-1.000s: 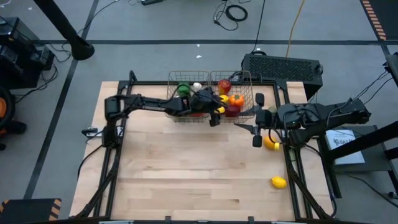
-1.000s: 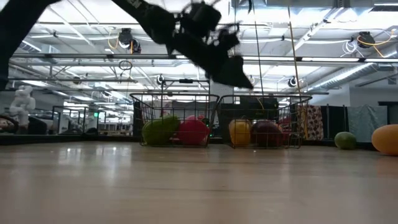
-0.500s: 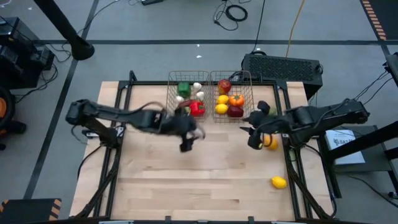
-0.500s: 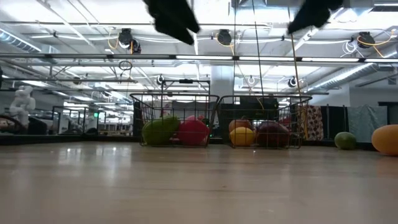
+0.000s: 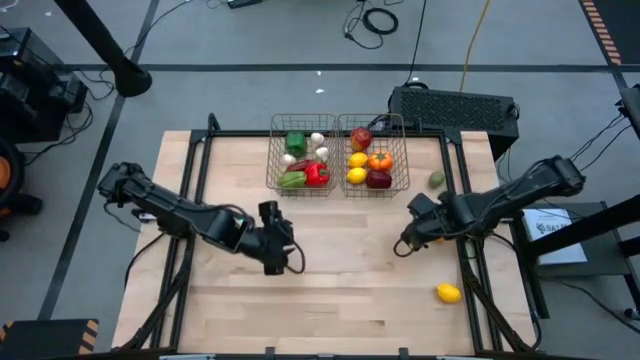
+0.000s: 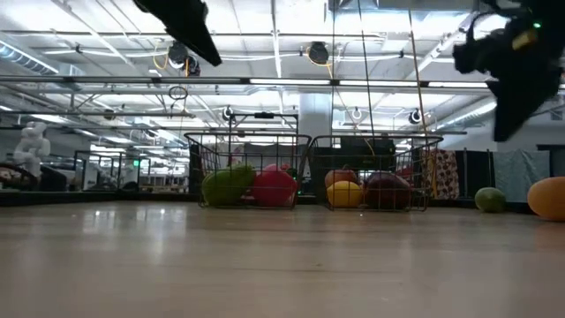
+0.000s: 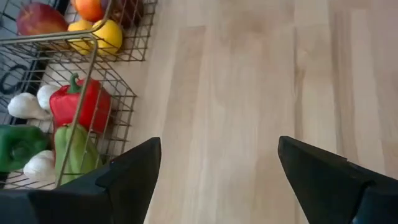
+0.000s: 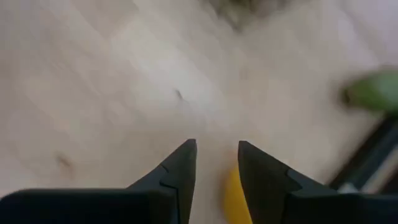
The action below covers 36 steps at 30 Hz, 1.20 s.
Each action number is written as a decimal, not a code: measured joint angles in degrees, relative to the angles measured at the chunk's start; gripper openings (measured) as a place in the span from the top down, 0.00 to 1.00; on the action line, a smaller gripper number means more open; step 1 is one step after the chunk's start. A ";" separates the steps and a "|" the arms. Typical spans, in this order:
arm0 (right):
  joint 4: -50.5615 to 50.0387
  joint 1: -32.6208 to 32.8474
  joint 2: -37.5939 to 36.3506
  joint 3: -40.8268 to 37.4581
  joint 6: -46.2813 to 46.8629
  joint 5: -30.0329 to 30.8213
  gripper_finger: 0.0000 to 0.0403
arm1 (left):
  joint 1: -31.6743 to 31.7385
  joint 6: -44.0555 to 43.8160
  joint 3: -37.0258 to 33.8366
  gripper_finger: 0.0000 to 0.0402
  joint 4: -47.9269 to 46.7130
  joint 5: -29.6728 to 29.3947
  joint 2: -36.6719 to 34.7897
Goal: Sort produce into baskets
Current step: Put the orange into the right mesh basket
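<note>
Surface: pale wooden planks, smooth, faintly shiny in the low view; a dark frame runs along its edges.
Baskets: left basket and right basket, square, thin bare wire mesh, see-through, touching side by side at the far middle.
Left arm: a second ago its gripper was over the baskets; now the left gripper has pulled back to the near left, jaws spread wide and empty. I judge a piece was just delivered.
Right arm: the right gripper has swung in over the spot where an orange-yellow fruit lay at the right edge; jaws narrowly parted, that fruit showing just between them, not yet clearly gripped.
Produce sorted: left basket holds a blocky green pepper, glossy red pepper, knobbly white garlic; right basket holds a red apple, an orange.
Produce left: a lemon near right, a small green fruit right of the baskets.
</note>
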 joint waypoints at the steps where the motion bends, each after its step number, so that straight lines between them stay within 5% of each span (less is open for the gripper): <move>1: -1.53 0.28 0.50 -0.07 1.53 -0.97 0.73 | -0.75 -0.20 0.00 0.18 0.01 -0.76 0.15; 6: -6.88 1.39 2.76 -2.10 8.17 -2.43 0.64 | -2.48 -1.20 0.00 0.18 0.71 -4.31 0.16; 19: -1.21 -3.33 5.88 -5.38 5.66 -7.44 0.15 | -2.36 -0.99 0.00 0.18 1.73 -5.23 0.16; 36: 0.22 -8.21 23.19 -5.38 -5.29 -15.31 0.16 | -2.45 -0.74 0.00 0.18 1.54 -5.23 0.16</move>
